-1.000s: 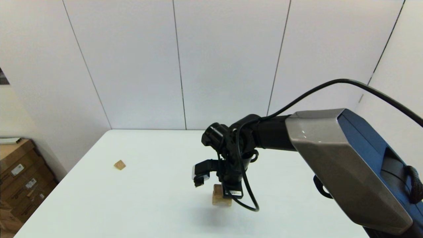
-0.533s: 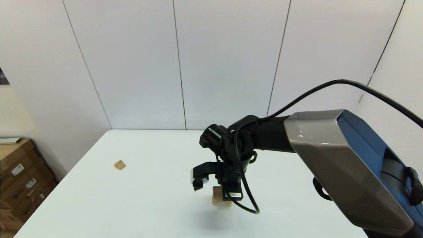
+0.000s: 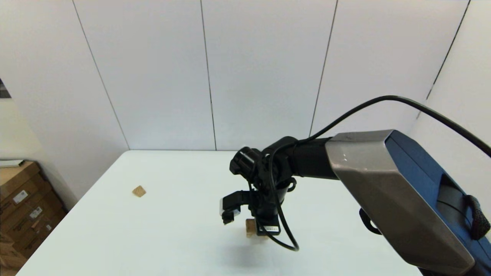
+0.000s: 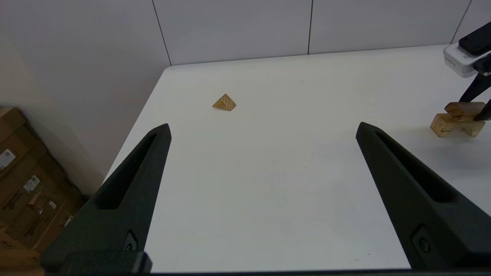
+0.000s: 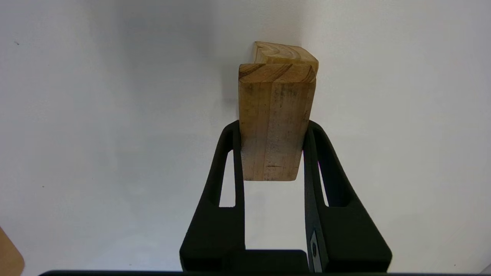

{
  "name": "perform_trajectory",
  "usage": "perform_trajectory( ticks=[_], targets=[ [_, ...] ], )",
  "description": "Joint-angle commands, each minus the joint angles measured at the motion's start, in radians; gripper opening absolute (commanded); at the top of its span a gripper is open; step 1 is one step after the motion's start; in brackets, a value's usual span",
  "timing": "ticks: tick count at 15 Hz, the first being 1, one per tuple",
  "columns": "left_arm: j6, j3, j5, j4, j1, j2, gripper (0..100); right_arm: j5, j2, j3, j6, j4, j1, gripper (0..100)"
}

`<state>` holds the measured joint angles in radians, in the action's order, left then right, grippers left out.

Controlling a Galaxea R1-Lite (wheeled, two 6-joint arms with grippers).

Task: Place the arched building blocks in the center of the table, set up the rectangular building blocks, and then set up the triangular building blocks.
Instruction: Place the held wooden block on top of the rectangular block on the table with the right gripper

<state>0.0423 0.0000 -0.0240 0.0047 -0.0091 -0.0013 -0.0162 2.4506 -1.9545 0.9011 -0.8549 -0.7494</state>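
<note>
The right gripper (image 5: 273, 130) is clamped on the flat orange-brown rectangular wooden slab (image 5: 274, 122), directly over the pale chunky arched wooden block (image 5: 285, 53), mostly hidden beneath. Bare white table (image 3: 161, 237) surrounds them. The left gripper (image 4: 262, 130) is spread apart; far beyond lies the small tan wooden wedge (image 4: 224, 102).

Stacked cardboard boxes (image 3: 23, 207) stand on the floor at the foot of the white panelled wall (image 3: 153, 76), in the left corner of the head view. White labels (image 3: 20, 196) are stuck on the boxes' sides. A flat pale item (image 3: 10, 163) lies on top of the boxes. A small dark picture edge (image 3: 3, 89) hangs on the wall above the boxes.
</note>
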Motion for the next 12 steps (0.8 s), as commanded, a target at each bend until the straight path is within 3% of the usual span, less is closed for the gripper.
perform_trajectory(
  ticks=[1,12],
  targets=[
    [0.001,0.000,-0.001,0.000,0.000,0.001,100,-0.002,0.008,-0.001,0.006,0.000,0.005,0],
    [0.001,0.000,-0.001,0.000,0.000,0.001,100,-0.005,0.007,-0.001,0.004,0.013,0.007,0]
  ],
)
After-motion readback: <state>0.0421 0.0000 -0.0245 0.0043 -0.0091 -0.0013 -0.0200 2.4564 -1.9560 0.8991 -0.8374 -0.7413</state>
